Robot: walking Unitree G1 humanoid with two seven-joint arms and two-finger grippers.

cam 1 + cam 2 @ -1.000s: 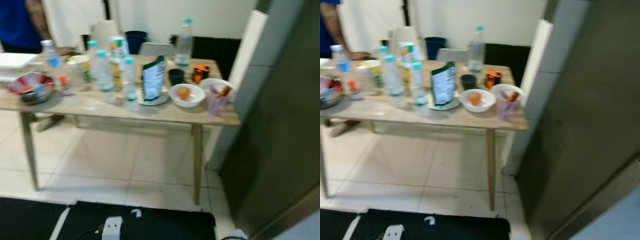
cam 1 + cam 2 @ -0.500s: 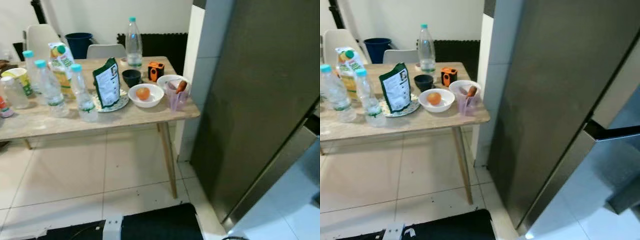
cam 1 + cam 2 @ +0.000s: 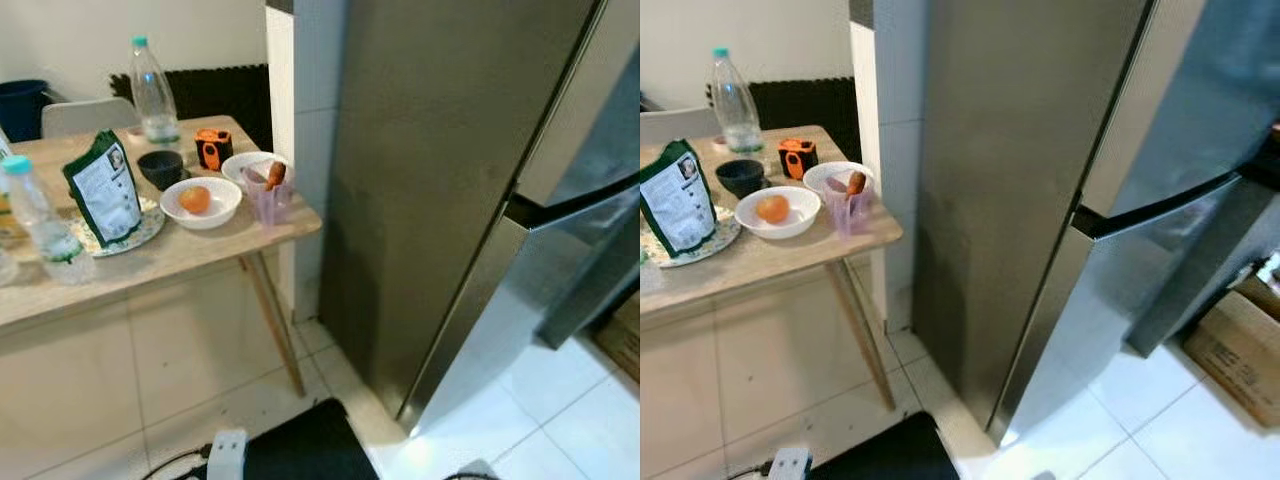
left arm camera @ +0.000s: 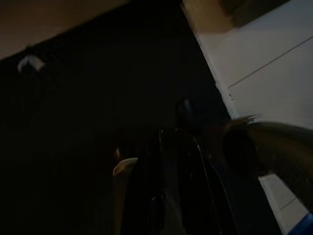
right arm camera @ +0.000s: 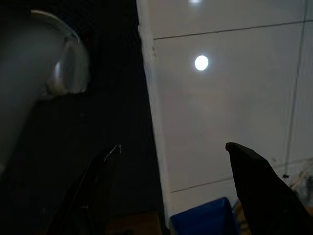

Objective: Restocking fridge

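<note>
Fridge (image 3: 440, 150): tall steel unit on my right, both doors closed; a dark seam divides the upper door from the lower; its dark side panel faces the table.
Table (image 3: 150, 262): wooden, on my left, its near right corner just beside a white tiled column (image 3: 300, 120).
Bowls: a white bowl (image 3: 200, 202) holding an orange fruit (image 3: 195, 199); a second white bowl (image 3: 250, 165) farther back; a small dark bowl (image 3: 160, 168) to the left of that.
Cup: a clear pinkish cup (image 3: 268, 198) near the table's right edge, something orange-brown standing in it.
Packets and bottles: a green pouch (image 3: 103, 190) upright on a plate (image 3: 140, 228); one water bottle (image 3: 152, 92) at the far edge, another (image 3: 42, 225) at the near left; a small orange and black object (image 3: 212, 148) beside the dark bowl.
My right gripper (image 5: 176, 196): hangs over white floor tiles and a black mat (image 5: 98, 122); my two fingers are spread well apart, grasping nothing.
My left gripper: hangs idle in deep shade; I cannot tell how my fingers stand.
Box: a cardboard box (image 3: 1235, 350) on the floor at the far right, past the fridge.
</note>
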